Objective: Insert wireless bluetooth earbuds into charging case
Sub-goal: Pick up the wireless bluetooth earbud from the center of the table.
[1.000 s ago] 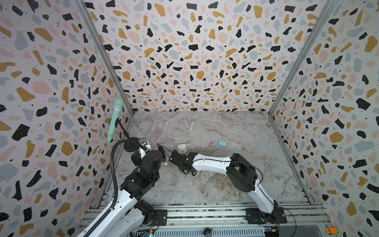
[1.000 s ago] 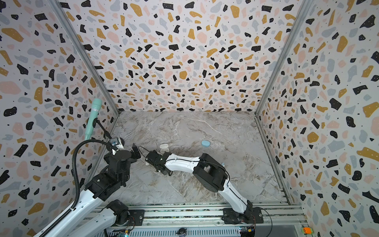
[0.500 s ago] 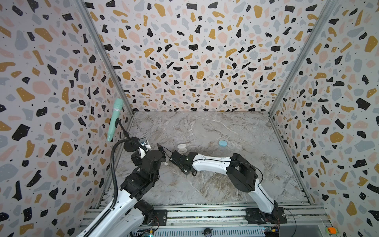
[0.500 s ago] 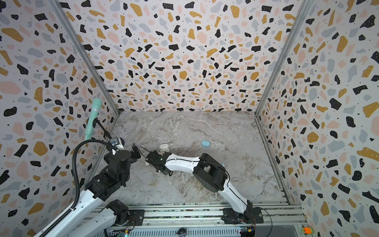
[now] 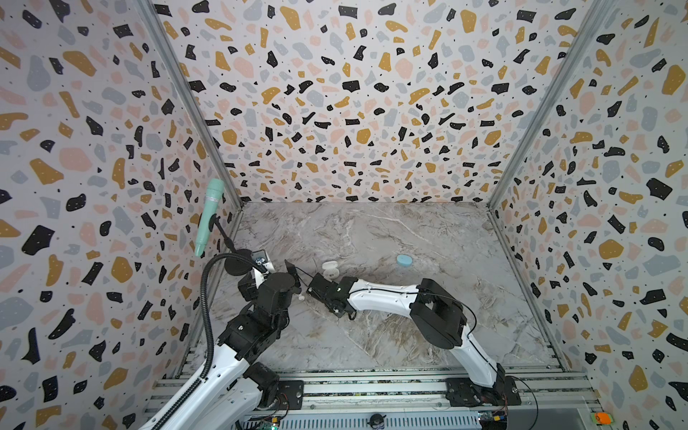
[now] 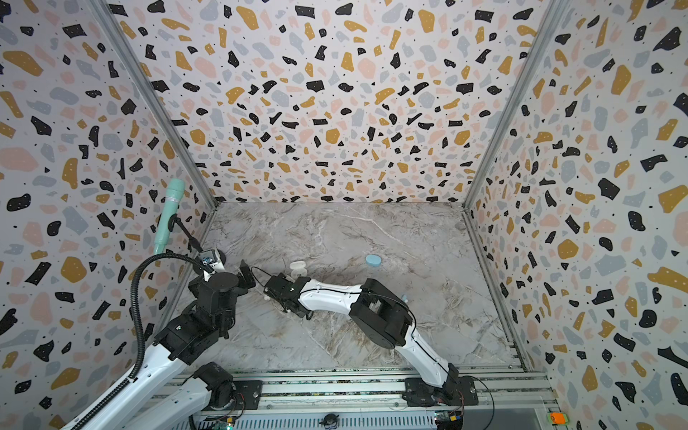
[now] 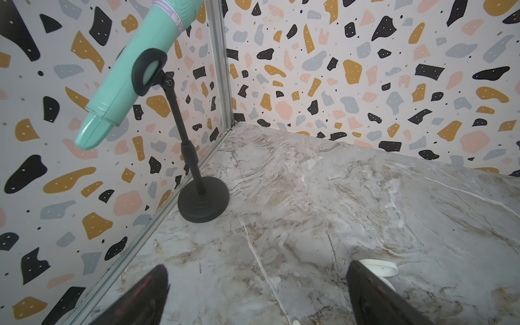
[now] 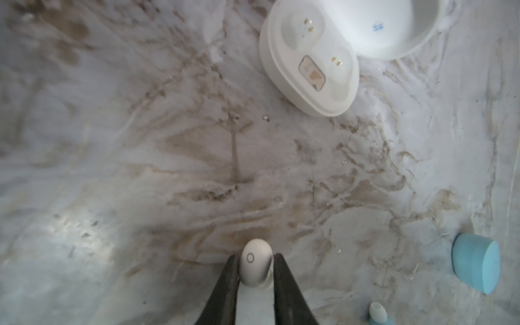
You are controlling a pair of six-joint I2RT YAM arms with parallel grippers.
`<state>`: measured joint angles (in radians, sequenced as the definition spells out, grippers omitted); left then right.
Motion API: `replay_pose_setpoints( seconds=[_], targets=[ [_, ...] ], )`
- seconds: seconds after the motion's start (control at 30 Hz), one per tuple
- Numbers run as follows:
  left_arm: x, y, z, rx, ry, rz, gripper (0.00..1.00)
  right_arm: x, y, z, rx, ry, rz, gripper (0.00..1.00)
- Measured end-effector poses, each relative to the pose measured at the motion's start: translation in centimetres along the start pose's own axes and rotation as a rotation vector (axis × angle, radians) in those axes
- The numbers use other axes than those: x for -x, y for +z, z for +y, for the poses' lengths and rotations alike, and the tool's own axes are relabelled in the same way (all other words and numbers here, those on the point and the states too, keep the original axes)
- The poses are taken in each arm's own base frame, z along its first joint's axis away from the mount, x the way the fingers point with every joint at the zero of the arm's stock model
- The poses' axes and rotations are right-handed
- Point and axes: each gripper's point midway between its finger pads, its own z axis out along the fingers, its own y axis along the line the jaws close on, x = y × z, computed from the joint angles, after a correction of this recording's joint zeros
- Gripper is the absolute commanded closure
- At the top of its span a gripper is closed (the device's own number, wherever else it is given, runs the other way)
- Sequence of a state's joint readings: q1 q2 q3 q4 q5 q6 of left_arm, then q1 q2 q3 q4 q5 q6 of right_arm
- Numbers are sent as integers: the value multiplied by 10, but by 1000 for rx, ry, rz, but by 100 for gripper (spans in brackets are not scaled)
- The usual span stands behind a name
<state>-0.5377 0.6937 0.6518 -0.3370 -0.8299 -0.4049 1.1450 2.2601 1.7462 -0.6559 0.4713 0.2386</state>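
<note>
My right gripper (image 8: 255,257) is part open around a white earbud (image 8: 254,267), its two black fingers just above the marble floor. In both top views this earbud (image 5: 300,297) is hidden under the gripper. The white charging case (image 8: 309,67) lies open a short way ahead, both sockets empty, its lid (image 8: 394,25) folded back. In a top view the case (image 5: 330,268) sits just behind the right wrist. A light blue earbud (image 8: 378,311) lies loose. My left gripper (image 7: 257,267) hangs open and empty near the left wall.
A closed light blue case (image 5: 404,260) rests on the floor to the right of the white case. A mint microphone (image 5: 209,217) on a black stand (image 7: 203,202) occupies the left rear corner. Terrazzo-patterned walls enclose the marble floor (image 5: 409,335) on three sides.
</note>
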Motion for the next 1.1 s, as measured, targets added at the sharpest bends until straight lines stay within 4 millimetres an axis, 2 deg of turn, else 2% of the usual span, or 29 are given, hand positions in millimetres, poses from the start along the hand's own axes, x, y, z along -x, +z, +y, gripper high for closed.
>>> replay_pose_setpoints(
  seconds=[0.57,0.93,1.1],
  targets=[
    [0,0,0,-1,1,2,0,2,4,-3,18,2,5,81],
    [0,1,1,3,0,3,0,7,-1,-16,195,104,-4,82],
    [0,1,1,3,0,2,0,13,-12,-21,250,136,-37,82]
  ],
)
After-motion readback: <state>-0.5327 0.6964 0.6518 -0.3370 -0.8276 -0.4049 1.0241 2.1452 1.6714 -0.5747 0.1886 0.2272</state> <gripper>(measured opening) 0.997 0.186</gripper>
